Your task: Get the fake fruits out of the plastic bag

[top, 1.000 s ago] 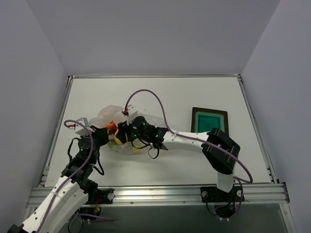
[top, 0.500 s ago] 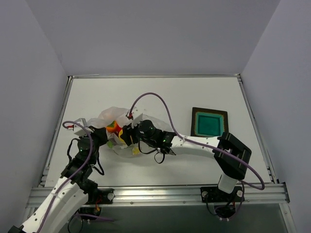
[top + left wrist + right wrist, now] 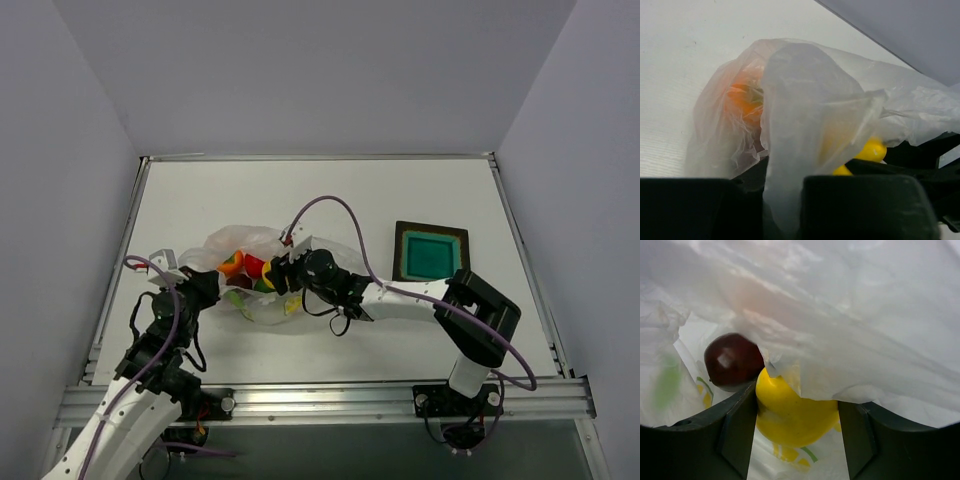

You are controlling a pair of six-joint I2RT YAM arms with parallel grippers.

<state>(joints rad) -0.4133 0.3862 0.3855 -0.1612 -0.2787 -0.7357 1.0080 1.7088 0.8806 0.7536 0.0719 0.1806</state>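
The plastic bag (image 3: 245,243) lies crumpled at the table's left middle, with fake fruits showing in its mouth: orange (image 3: 231,263), red (image 3: 254,265), dark maroon (image 3: 239,283) and yellow (image 3: 267,283). My left gripper (image 3: 206,286) is shut on a fold of the bag film (image 3: 790,200); the orange fruit (image 3: 742,100) glows through the plastic beyond it. My right gripper (image 3: 276,277) reaches into the bag from the right. Its fingers (image 3: 740,435) press both sides of the yellow fruit (image 3: 792,412), and the maroon fruit (image 3: 732,360) touches it at the upper left. Bag film (image 3: 840,315) drapes over both.
A dark square tray (image 3: 401,234) with a teal centre sits to the right of the bag, beyond the right arm's forearm (image 3: 400,297). Purple cables loop above both arms. Grey walls bound the table on three sides.
My right gripper has drawn back to the right with the yellow fruit. The bag mouth has spread, showing the red and orange fruits. The left gripper has shifted slightly toward me.
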